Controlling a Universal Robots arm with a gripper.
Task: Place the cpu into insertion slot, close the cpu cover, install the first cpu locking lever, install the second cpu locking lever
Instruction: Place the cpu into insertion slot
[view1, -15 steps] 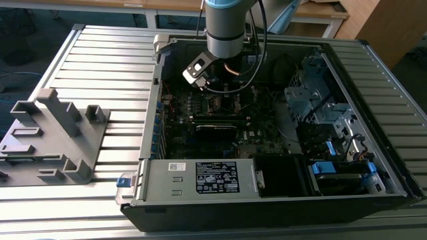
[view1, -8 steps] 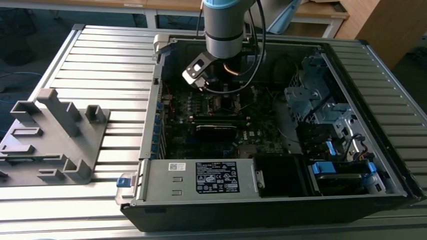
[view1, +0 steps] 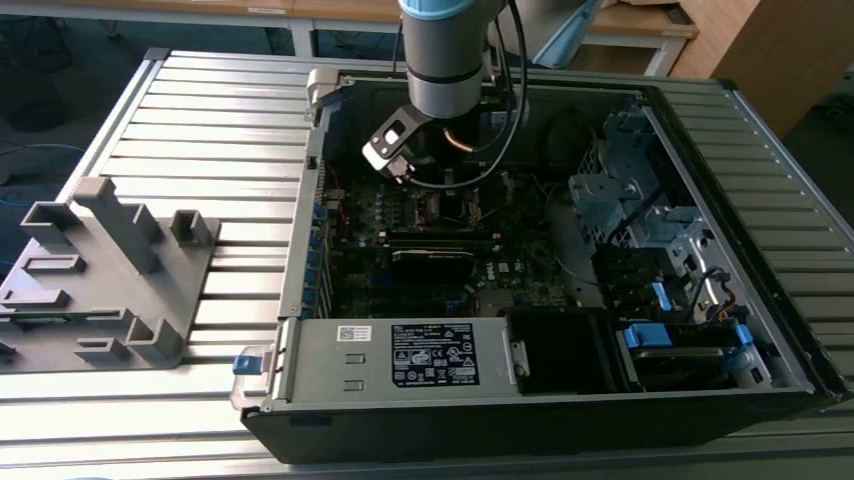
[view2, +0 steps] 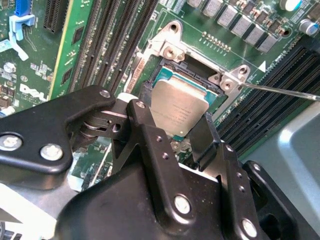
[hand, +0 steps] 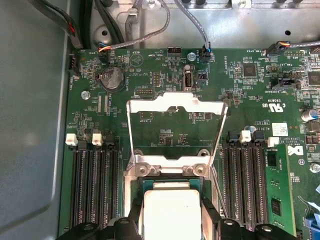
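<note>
Lying between the jaws, apparently pinched, the cpu

surface: slatted metal table | on it: open computer case, grey fixture

arm enters at top centre of exterior view, last link vertical, pointing straight down, grey shell with blue cap, wrist carries silver camera mount on its left in frame, black gripper pointing down in second wrist view
</note>
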